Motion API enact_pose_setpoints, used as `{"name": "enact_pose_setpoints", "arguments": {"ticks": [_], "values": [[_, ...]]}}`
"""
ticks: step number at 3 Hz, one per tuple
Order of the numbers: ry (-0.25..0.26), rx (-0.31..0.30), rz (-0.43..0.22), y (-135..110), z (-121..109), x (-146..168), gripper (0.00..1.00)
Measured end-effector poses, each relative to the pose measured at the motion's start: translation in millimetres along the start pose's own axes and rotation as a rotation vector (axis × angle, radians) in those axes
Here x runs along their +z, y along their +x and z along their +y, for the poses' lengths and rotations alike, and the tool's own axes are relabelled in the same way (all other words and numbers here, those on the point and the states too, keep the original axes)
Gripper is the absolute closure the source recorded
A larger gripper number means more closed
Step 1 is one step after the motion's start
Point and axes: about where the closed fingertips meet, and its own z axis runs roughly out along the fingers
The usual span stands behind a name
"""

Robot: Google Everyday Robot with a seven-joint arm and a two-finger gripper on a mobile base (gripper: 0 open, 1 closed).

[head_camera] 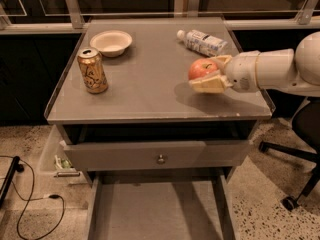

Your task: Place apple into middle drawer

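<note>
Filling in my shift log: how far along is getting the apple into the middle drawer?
Done: the middle drawer is pulled open, and the tool is shut on the apple. In hand: the apple is held above the right side of the tabletop. Left: bring it down over the drawer's bare floor and release.

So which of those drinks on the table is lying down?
The plastic bottle at the back right lies on its side; the can stands upright. The gripper, holding the apple, is just in front of it.
</note>
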Motion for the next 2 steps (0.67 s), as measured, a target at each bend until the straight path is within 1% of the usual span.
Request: {"name": "enact_pose_setpoints", "arguments": {"ticks": [1,2], "values": [[0.002,0.002,0.000,-0.5,-1.1,-0.7,1.00],[-0.016,-0.025,-0.004,-4.2,7.7,-2.1,1.00]]}}
